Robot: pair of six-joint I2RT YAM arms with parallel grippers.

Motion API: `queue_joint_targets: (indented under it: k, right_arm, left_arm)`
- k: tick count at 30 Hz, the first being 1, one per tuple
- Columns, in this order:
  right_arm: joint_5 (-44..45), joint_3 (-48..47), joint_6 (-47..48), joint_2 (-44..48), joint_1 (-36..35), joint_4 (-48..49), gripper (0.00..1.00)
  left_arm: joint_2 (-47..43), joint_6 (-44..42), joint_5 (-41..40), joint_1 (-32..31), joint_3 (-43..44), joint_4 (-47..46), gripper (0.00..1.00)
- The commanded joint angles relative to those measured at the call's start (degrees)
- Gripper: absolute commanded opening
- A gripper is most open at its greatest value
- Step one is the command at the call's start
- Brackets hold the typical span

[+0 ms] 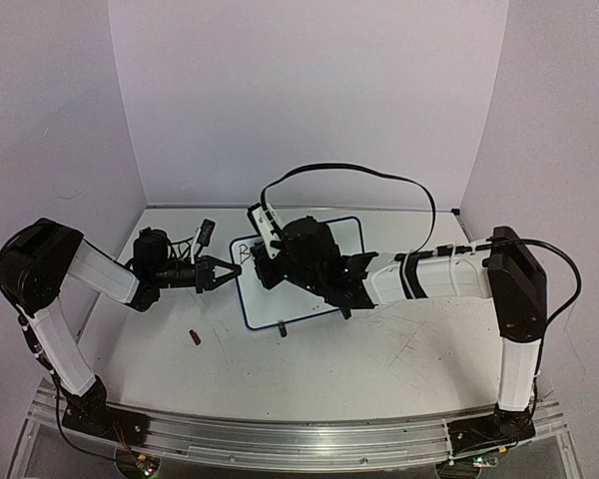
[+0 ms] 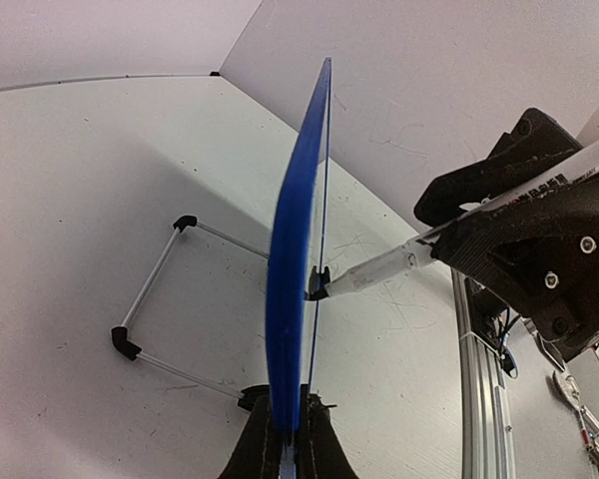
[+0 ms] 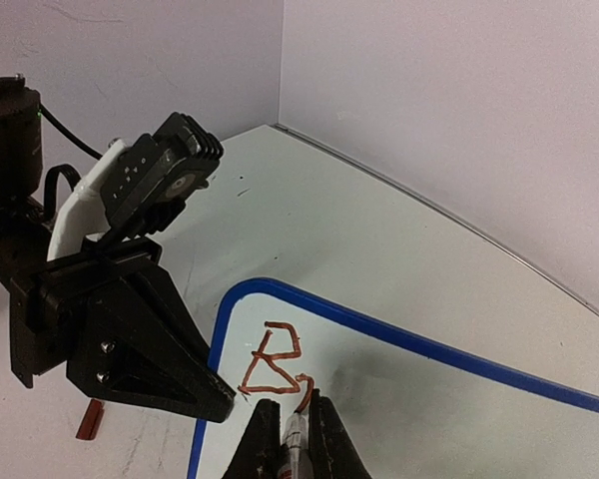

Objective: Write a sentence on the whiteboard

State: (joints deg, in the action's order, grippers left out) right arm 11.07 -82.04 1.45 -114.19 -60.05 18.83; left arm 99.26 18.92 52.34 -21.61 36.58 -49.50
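Note:
The whiteboard [image 1: 285,299] has a blue rim and stands tilted on the table. My left gripper [image 1: 223,272] is shut on its left edge, which appears edge-on in the left wrist view [image 2: 295,249] between the fingers [image 2: 290,439]. My right gripper [image 1: 265,264] is shut on a white marker [image 2: 459,230], whose tip touches the board. In the right wrist view the sentence [image 3: 272,361] stands as a reddish-brown "B" plus a short curved stroke near the board's top left corner [image 3: 429,399], just above my right gripper [image 3: 298,424].
A small red marker cap [image 1: 194,337] lies on the table near the left of the board and also shows in the right wrist view [image 3: 90,419]. The board's wire stand with black feet [image 2: 150,299] sticks out behind it. A black cable [image 1: 349,170] arcs over the right arm.

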Motion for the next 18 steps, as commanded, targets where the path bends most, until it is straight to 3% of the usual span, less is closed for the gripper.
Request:
queue_joint_targets:
  k: [1,18]
  right_arm:
    - [1.2,0.3,-0.9,1.2,0.2,0.2,0.00]
    - [3.0,-2.1,-1.9,0.1,0.0,0.0,0.00]
  left_arm:
    - [-2.0,-2.8,0.1,-0.1,0.1,-0.6,0.00]
    - [-2.3,-2.8,0.1,-0.1,0.0,-0.4,0.00]
